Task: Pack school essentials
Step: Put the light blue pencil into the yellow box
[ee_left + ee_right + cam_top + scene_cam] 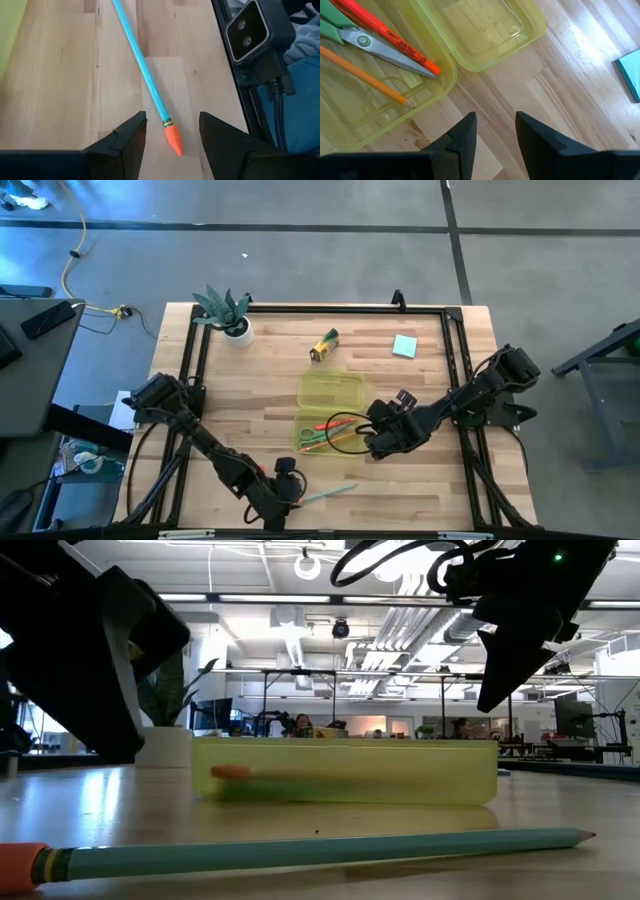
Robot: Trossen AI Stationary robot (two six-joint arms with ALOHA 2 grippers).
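Note:
A teal pencil [142,65] with an orange eraser end lies flat on the wood near the table's front edge, also seen in the low view as the teal pencil [300,852]. My left gripper [172,118] is open, slanting down, one finger on either side of the eraser end without touching it. My right gripper [495,118] is open over bare wood beside the open yellow-green case [322,430]. In the case's tray lie green-handled scissors [365,42], a red-orange pen [390,37] and an orange pencil [365,77].
The case's lid [331,389] lies open flat on the far side of its tray. A crayon box [323,345], a teal notepad [404,345] and a potted plant [230,315] sit toward the far edge. A black frame [455,360] borders the table.

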